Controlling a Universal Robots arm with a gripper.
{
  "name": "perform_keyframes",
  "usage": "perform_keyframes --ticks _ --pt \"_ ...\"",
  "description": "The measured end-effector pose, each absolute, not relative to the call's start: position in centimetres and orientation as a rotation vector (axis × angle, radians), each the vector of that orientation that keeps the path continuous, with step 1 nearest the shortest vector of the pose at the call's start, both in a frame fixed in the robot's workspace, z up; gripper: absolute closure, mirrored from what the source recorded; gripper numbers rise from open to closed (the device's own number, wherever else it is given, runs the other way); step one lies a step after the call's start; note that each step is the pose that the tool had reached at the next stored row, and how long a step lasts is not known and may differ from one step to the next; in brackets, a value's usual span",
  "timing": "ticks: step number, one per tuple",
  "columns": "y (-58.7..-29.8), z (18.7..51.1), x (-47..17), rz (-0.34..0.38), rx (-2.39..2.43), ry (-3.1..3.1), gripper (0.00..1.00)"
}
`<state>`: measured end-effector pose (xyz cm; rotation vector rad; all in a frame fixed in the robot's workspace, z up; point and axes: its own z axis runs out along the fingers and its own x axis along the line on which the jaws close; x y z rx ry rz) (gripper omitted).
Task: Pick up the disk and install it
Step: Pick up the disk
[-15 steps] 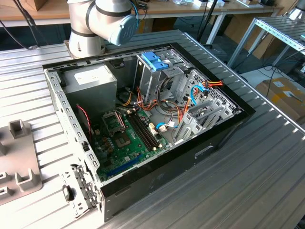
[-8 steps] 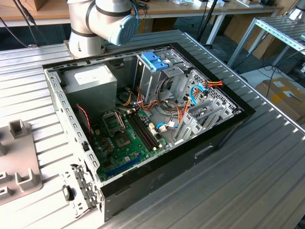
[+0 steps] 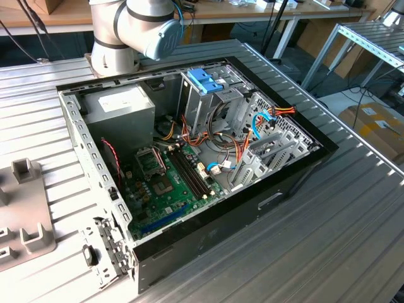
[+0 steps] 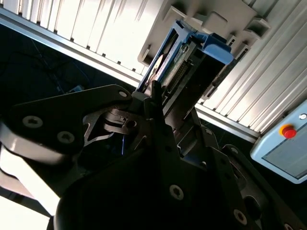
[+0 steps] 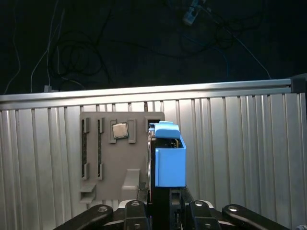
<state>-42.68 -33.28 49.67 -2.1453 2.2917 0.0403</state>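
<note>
Gripper [image 5: 163, 211] clasps disk [image 5: 170, 165]; grey tray [image 5: 108, 165] holds chip [image 5: 119, 130].

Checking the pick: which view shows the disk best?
First wrist view: the disk is held edge-on above the grey holder, blue rail unobstructed. Second wrist view: its connector end, steeply foreshortened. Exterior view: the computer case.

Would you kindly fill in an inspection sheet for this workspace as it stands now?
Surface: ribbed aluminium table bearing an open computer case.
Job's things: the disk, blue-railed, is held on edge above the grey fixture plate, outside the case.
Clutter: a processor chip seated in the fixture plate.
Grippers: the hand is closed on the disk's near end.
Cables: coloured wires inside the case.
Surroundings: a workbench, a cardboard box, a pendant with a red button.
</note>
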Motion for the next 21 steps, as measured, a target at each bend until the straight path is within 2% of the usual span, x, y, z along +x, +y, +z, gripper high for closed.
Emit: perform_keyframes --ticks 21 --pt "-33.3 49.7 -37.8 0.04 -2.145 2.292 0.65"
